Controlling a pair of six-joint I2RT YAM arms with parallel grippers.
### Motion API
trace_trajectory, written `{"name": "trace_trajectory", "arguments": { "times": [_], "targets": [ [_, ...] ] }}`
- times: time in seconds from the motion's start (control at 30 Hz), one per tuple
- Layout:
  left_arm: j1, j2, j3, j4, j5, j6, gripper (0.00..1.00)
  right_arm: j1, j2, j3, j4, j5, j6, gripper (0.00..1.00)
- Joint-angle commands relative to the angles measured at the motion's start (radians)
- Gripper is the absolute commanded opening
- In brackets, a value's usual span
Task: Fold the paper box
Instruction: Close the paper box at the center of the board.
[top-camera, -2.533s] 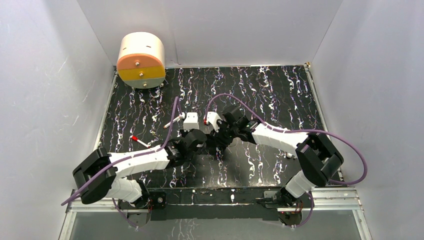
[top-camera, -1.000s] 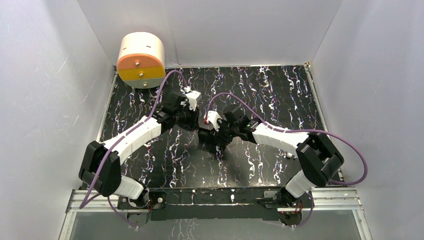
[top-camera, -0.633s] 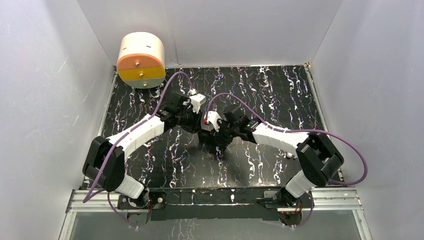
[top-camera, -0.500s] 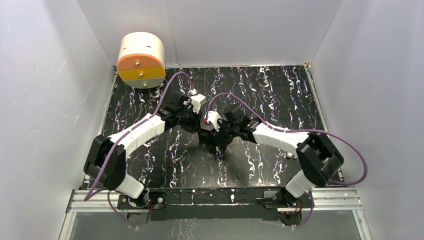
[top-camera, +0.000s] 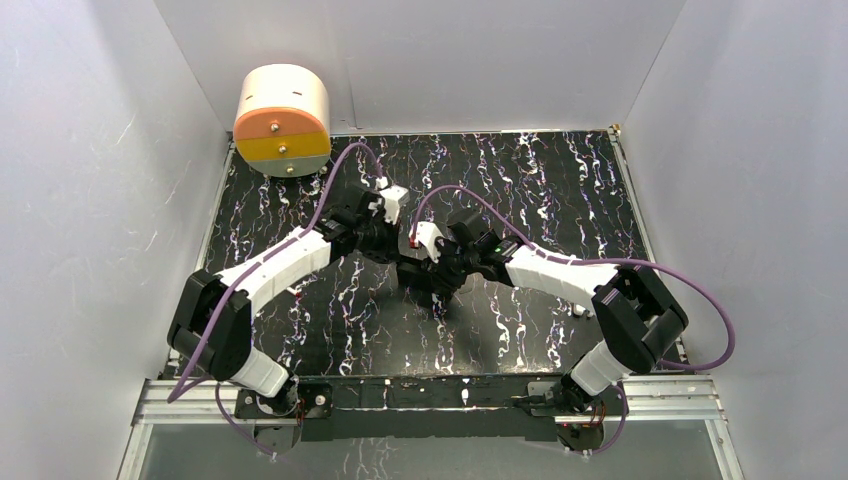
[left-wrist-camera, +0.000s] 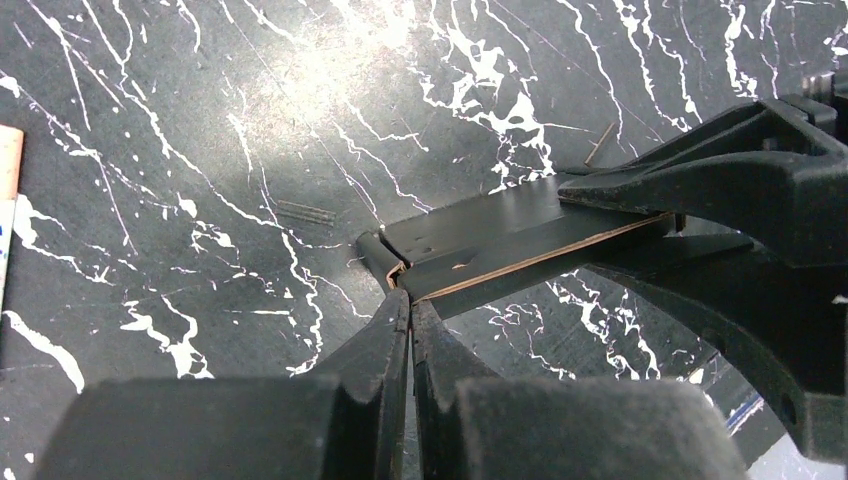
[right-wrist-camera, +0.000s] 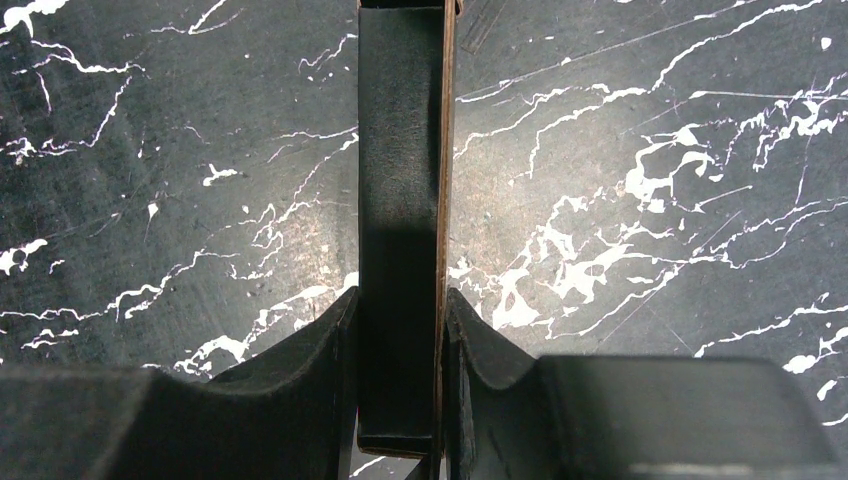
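The right gripper (right-wrist-camera: 400, 300) stands partly open with a grip on card, and the left gripper (left-wrist-camera: 410, 305) is closed tight, finger against finger; the two meet nose to nose over the middle of the white-veined black table (top-camera: 560, 190). A cream drum (top-camera: 283, 120) with an orange face stands at the far left corner, well apart from them. The paper box (right-wrist-camera: 398, 150), opened out and narrow with a brown edge showing, is clamped between the right fingers (right-wrist-camera: 340, 345). The left fingertips (left-wrist-camera: 398, 305) touch its free end beside a small bent flap (left-wrist-camera: 372, 248), and I cannot tell whether they pinch any card.
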Motion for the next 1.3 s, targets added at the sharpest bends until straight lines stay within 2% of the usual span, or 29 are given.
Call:
{"name": "trace_trajectory", "arguments": {
  "times": [0.0, 0.3, 0.67, 0.97, 1.13, 1.27],
  "targets": [
    [-0.061, -0.038, 0.019, -0.01, -0.116, -0.076, 0.0, -0.001, -0.01, 0.015, 0.045, -0.02, 0.001, 0.36],
    [-0.156, -0.07, -0.066, 0.057, -0.339, -0.146, 0.0, -0.002, -0.006, 0.018, 0.048, -0.021, 0.005, 0.36],
    [-0.188, -0.093, -0.116, 0.118, -0.37, -0.244, 0.0, -0.002, -0.003, 0.018, 0.051, -0.019, 0.008, 0.36],
    [-0.217, -0.088, -0.153, 0.128, -0.465, -0.22, 0.0, -0.002, 0.0, 0.019, 0.052, -0.018, 0.006, 0.36],
    [-0.228, -0.095, -0.108, 0.081, -0.54, -0.162, 0.0, -0.002, 0.0, 0.022, 0.051, -0.017, 0.005, 0.36],
    [-0.249, -0.098, -0.109, 0.079, -0.548, -0.169, 0.0, -0.002, 0.002, 0.025, 0.052, -0.017, 0.006, 0.36]
  ]
}}
